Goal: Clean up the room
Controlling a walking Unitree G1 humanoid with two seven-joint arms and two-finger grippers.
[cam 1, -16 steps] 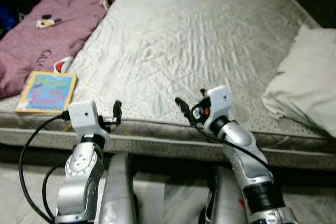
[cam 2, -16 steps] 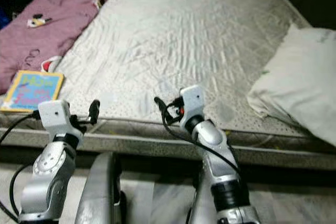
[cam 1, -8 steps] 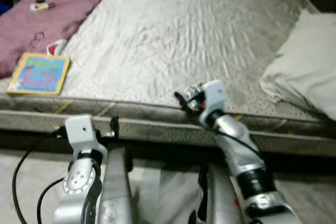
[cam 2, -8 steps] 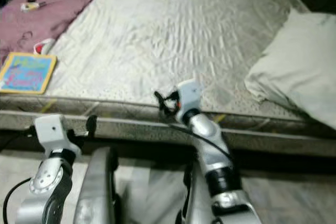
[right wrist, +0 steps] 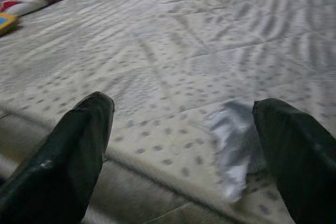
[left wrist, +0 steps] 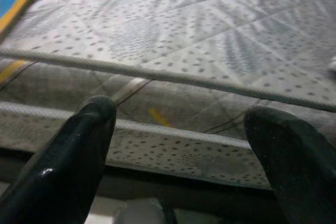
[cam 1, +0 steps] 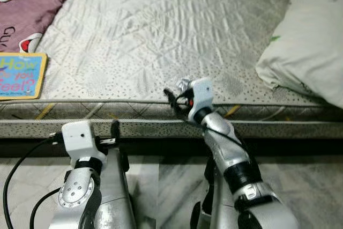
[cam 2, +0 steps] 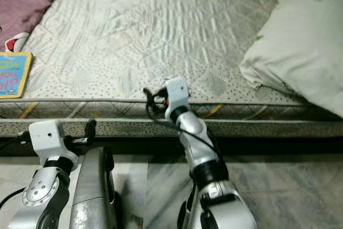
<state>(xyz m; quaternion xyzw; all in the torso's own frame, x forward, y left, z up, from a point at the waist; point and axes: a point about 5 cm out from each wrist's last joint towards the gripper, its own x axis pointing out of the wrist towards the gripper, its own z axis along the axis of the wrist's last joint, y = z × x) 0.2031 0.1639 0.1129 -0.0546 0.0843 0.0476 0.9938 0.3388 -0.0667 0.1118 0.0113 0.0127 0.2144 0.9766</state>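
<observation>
The right gripper [right wrist: 181, 145] sits at the near edge of the mattress [cam 1: 161, 30], fingers spread wide, with a small crumpled silvery wrapper [right wrist: 233, 142] lying just inside one fingertip, right on the lip of the bed. From the head camera that scrap shows at the gripper's 12 o'clock [cam 1: 184, 83], a pale, shiny bit of foil or plastic, thin and creased, lying flat on the dotted quilted cover. The likely trouble: it is so light and flat that closing fingers could slide over it, or nudge it off the edge to the floor [cam 1: 300, 175]; pinching too deep could catch the mattress cover instead. The left gripper [left wrist: 181, 145] hangs farther back, at about 8 o'clock from the right one, facing the mattress side, fingers apart and empty. A yellow-bordered book [cam 1: 19, 76] lies at 9 o'clock, a pillow [cam 1: 305, 41] at 2 o'clock.
</observation>
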